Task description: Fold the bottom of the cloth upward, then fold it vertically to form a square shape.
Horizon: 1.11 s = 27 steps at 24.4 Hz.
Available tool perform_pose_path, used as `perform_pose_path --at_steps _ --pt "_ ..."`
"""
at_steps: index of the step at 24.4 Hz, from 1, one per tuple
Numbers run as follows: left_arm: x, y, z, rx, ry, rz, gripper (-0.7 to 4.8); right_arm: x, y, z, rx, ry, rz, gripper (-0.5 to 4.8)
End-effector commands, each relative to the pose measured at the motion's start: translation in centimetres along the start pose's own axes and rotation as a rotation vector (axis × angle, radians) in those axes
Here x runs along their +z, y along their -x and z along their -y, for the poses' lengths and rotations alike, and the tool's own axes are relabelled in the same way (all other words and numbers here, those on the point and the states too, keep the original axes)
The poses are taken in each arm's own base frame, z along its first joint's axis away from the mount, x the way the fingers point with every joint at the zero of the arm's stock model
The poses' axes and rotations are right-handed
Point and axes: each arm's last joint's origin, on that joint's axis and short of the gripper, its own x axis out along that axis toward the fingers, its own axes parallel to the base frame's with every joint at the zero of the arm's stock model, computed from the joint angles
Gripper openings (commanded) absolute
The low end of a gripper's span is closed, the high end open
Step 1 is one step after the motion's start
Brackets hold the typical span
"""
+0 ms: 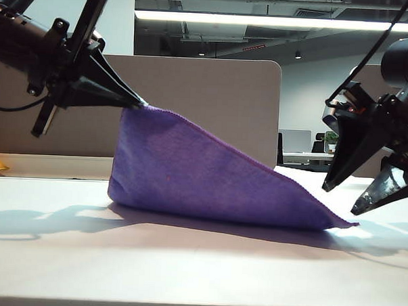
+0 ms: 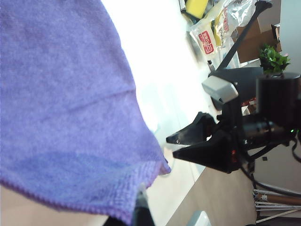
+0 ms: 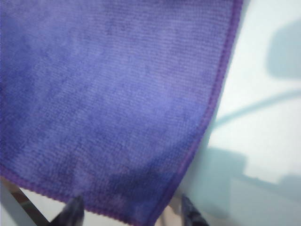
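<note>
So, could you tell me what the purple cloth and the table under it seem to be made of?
The cloth, pinched at one corner by the shut left gripper, looks like soft microfiber: fuzzy matte nap, stitched hem, limp drape. The table looks like a smooth white laminate, faintly glossy under the light, though its core can't be told. The open right gripper hangs clear of the cloth.

The right hand (image 3: 129,213), fingers parted, hovers over the purple cloth's (image 3: 108,103) corner.

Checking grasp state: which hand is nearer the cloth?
Left. The left hand is shut on the cloth's raised corner, holding it off the table. The right hand is open, just above the low corner, not touching.
</note>
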Motion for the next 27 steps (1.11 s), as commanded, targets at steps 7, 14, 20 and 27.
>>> perform_pose_path --at_steps 7,14,20,27 --pt "1.3 1.6 -0.7 0.009 0.026 0.059 -0.05 0.2 0.0 -0.2 0.066 0.011 0.014 2.6" --pt "1.7 2.4 -1.3 0.062 0.02 0.113 -0.05 0.1 0.0 -0.7 0.176 0.012 0.01 2.08" --pt "1.8 2.3 -1.4 0.069 0.013 0.124 -0.05 -0.3 -0.5 -1.5 0.262 0.006 -0.031 2.08" --pt "1.9 2.4 -1.3 0.058 0.006 0.128 -0.05 -1.6 -2.0 -0.9 0.383 -0.084 -0.039 2.11"
